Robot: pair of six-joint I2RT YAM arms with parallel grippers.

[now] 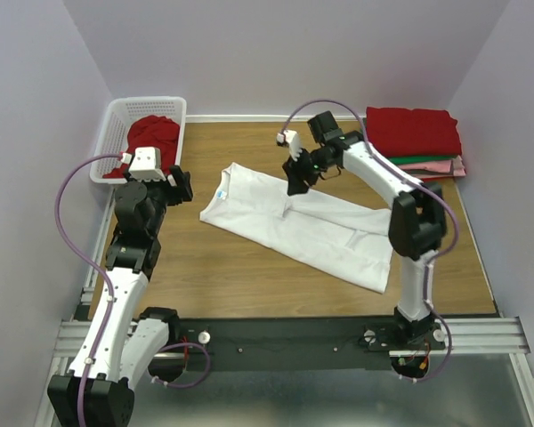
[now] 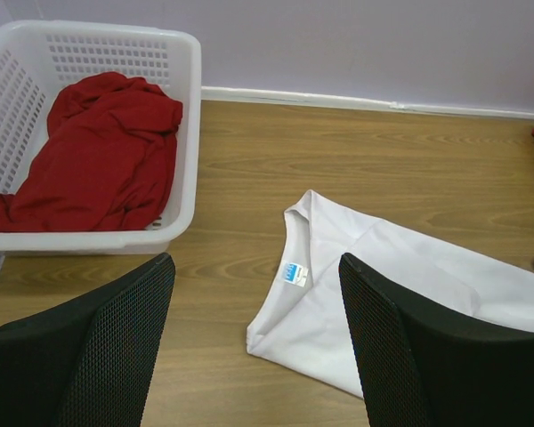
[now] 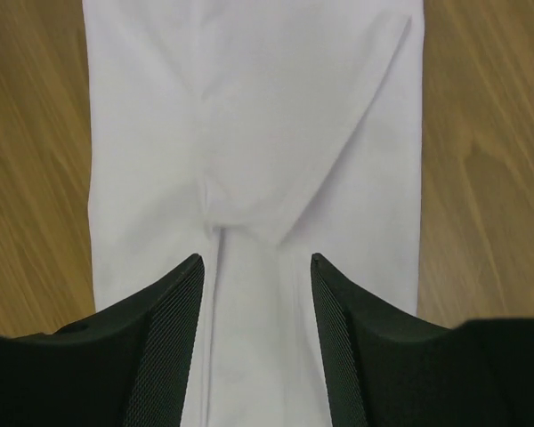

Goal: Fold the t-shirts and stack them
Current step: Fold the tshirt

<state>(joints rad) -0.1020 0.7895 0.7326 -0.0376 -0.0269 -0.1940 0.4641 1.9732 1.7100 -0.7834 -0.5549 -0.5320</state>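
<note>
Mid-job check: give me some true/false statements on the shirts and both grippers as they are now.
1. The white t-shirt lies on the table, folded into a long strip. True.
2. The right gripper is clamped on it. False: it is open, nothing between its jaws.
3. The basket holds a red t-shirt. True.
4. The left gripper holds cloth. False: it is open and empty.
5. A green shirt tops the far-right stack. False: the stack has a folded red t-shirt on top.
</note>
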